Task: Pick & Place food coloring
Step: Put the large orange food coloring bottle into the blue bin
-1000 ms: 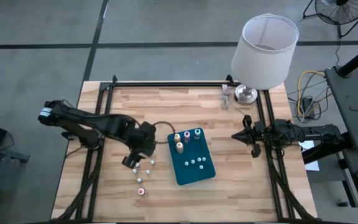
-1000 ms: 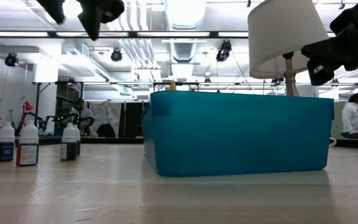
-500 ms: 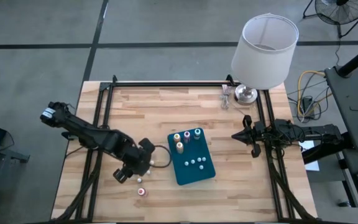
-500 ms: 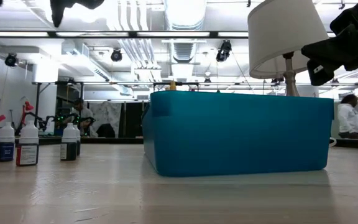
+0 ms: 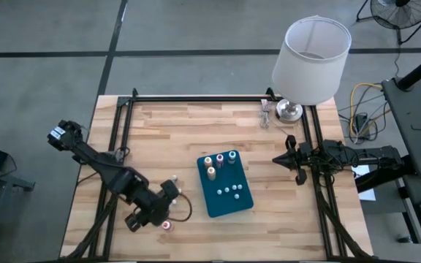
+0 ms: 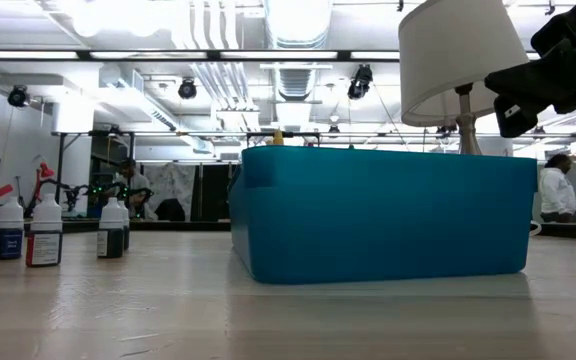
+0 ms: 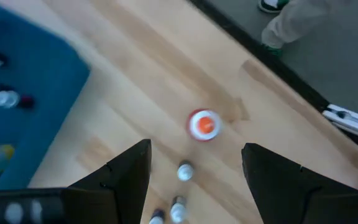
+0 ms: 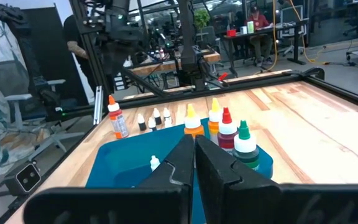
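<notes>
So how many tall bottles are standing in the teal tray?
4, at the teal tray's far end: a row of left bottle, middle bottle, right bottle, plus a fourth bottle just inboard of the left one. None looks hidden.

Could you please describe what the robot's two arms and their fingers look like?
Both arms are dark, jointed and slim. The left gripper has two broad, black, wedge-shaped fingers. The right gripper has the same black fingers; dark cable runs along its arm.

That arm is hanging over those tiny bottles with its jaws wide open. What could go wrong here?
1. The small white-capped bottles stand close together, so the left gripper might knock one over while descending.
2. The red-capped bottle stands near the table's front edge; a nudge might roll it off.
</notes>
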Action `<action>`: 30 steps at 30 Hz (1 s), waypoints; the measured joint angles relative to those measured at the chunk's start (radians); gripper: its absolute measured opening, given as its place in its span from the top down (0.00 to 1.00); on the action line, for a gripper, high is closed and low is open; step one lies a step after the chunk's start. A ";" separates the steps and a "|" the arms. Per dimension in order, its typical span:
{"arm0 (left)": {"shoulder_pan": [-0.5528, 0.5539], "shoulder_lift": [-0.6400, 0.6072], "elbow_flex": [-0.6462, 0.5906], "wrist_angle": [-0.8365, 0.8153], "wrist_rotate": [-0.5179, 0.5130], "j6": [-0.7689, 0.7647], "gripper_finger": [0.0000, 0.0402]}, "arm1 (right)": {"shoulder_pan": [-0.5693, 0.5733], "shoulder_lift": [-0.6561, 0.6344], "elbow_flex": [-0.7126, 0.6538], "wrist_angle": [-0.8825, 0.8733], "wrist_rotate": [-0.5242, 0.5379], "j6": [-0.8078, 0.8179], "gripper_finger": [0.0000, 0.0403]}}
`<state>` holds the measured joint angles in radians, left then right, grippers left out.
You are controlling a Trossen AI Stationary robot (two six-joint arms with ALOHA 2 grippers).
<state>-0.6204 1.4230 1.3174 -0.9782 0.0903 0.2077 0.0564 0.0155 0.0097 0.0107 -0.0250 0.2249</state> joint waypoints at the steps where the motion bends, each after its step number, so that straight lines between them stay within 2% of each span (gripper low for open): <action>1: -0.011 0.004 -0.002 0.008 -0.001 -0.001 0.45 | 0.000 0.000 0.000 0.000 0.000 0.000 0.98; 11: -0.057 0.094 -0.009 0.066 -0.047 -0.061 0.45 | 0.000 0.000 0.000 0.000 0.000 0.000 0.98; 30: -0.087 0.230 -0.008 0.107 -0.047 -0.075 0.45 | 0.000 0.000 0.000 0.000 0.000 0.000 0.98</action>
<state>-0.7078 1.6534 1.3094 -0.8710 0.0437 0.1326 0.0566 0.0158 0.0097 0.0109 -0.0246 0.2249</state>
